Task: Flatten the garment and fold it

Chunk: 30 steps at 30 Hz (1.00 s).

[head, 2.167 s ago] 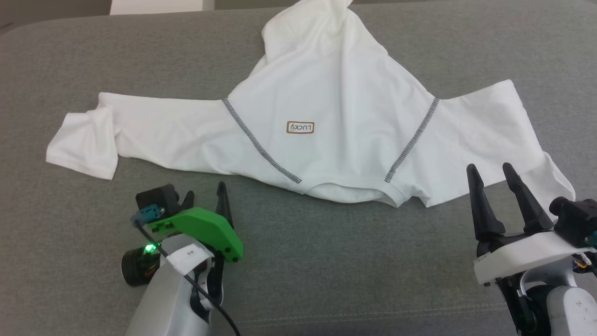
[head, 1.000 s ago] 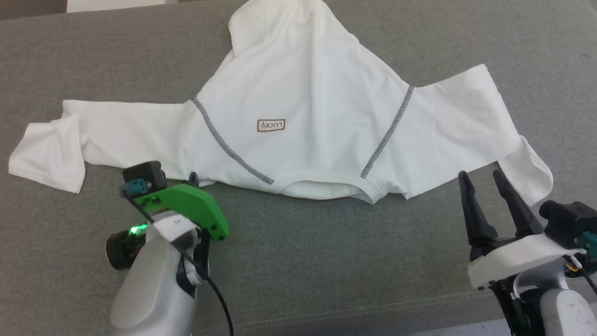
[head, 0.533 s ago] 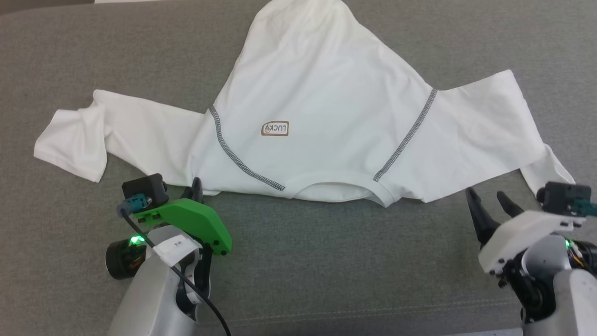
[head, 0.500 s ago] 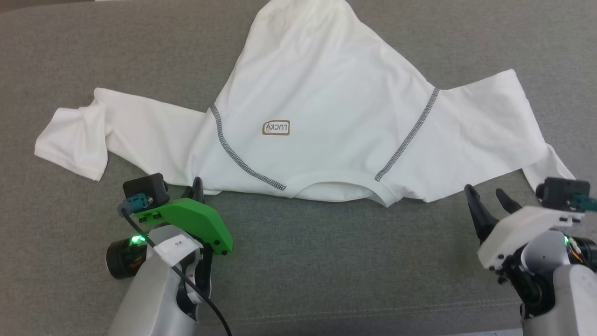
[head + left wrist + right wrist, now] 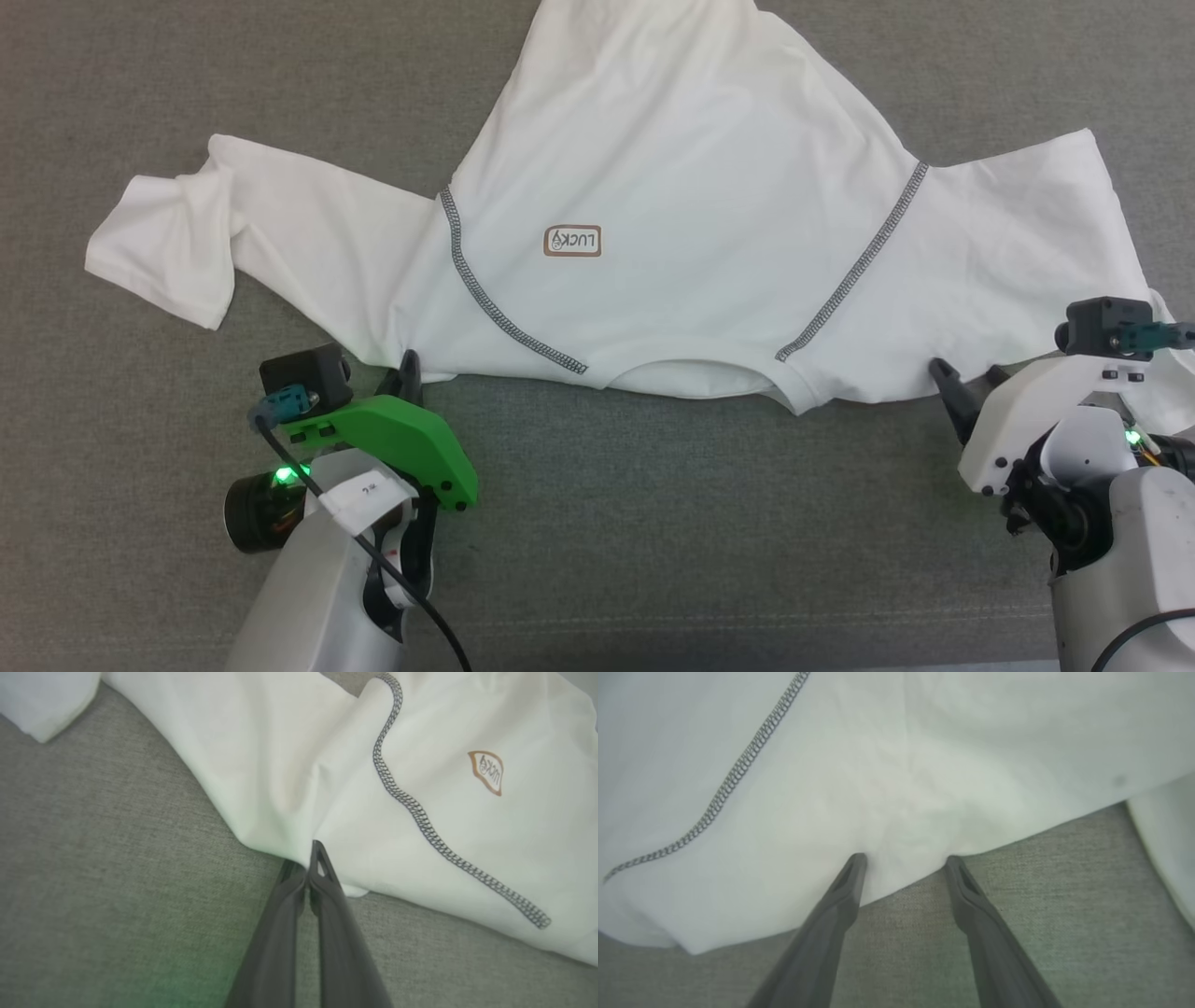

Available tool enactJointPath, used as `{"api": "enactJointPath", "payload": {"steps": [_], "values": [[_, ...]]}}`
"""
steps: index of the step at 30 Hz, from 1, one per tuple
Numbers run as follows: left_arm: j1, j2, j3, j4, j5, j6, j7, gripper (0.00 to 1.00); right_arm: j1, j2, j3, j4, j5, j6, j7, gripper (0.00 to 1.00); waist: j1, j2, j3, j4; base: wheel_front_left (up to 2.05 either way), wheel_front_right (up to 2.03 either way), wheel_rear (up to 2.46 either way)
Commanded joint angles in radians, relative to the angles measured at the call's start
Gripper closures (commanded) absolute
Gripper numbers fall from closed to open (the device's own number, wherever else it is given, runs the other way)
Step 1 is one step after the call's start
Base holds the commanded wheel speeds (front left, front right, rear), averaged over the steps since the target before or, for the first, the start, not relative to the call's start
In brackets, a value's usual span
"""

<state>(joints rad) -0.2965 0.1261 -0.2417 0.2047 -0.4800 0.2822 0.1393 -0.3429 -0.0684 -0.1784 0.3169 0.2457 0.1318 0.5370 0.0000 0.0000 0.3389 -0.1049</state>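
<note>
The garment (image 5: 672, 187) lay spread front-up on the grey upholstery (image 5: 653, 523), collar nearest the robot and sleeves out to either side. It looked thin, light and limp, likely to drag and wrinkle rather than slide as one piece, so the near shoulder edges were the sensible holds. The left gripper (image 5: 306, 858) had its jaws pressed together, apparently pinching the cloth's near edge beside the left seam. The right gripper (image 5: 903, 861) stood spread, tips straddling the right sleeve's near edge.

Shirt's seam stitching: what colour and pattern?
Dark grey zigzag stitching on white garment; clearest in left wrist view.
</note>
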Motion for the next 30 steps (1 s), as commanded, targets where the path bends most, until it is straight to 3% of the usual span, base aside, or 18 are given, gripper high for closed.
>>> {"api": "enactJointPath", "payload": {"steps": [1, 2, 13, 21, 24, 30], "values": [[0.003, 0.004, 0.002, -0.001, -0.002, 0.004, -0.003, 1.0, 0.023, 0.018, 0.016, 0.022, 0.002, -0.001, 0.026, 0.85, 0.0, 0.0, -0.001, -0.001, 0.0, 0.0, 0.0], [0.004, 0.005, 0.002, -0.001, -0.003, 0.004, -0.004, 1.0, 0.026, 0.018, 0.016, 0.016, 0.002, -0.001, 0.026, 1.0, 0.0, 0.0, -0.002, -0.002, 0.0, 0.0, 0.0], [0.014, 0.021, 0.01, -0.021, -0.024, -0.027, -0.039, 1.0, 0.056, 0.018, 0.015, -0.106, 0.017, -0.001, -0.047, 1.0, 0.0, 0.0, -0.065, -0.031, 0.0, 0.0, 0.0], [0.024, 0.04, 0.035, -0.213, -0.152, -0.136, 0.012, 1.0, 0.112, 0.004, 0.001, -0.344, -0.034, -0.001, -0.003, 1.0, 0.0, 0.0, -0.138, -0.044, 0.0, 0.0, 0.0], [-0.01, 0.083, 0.034, -0.32, -0.189, -0.167, 0.101, 1.0, 0.096, -0.055, 0.016, -0.456, -0.045, -0.001, 0.056, 1.0, 0.0, 0.0, -0.149, -0.046, 0.0, 0.0, 0.0], [-0.169, 0.132, 0.063, -0.482, -0.261, -0.155, 0.274, 1.0, -0.049, -0.23, 0.054, -0.605, -0.053, -0.001, 0.173, 1.0, 0.0, 0.0, -0.139, -0.051, 0.0, 0.0, 0.0]]}}
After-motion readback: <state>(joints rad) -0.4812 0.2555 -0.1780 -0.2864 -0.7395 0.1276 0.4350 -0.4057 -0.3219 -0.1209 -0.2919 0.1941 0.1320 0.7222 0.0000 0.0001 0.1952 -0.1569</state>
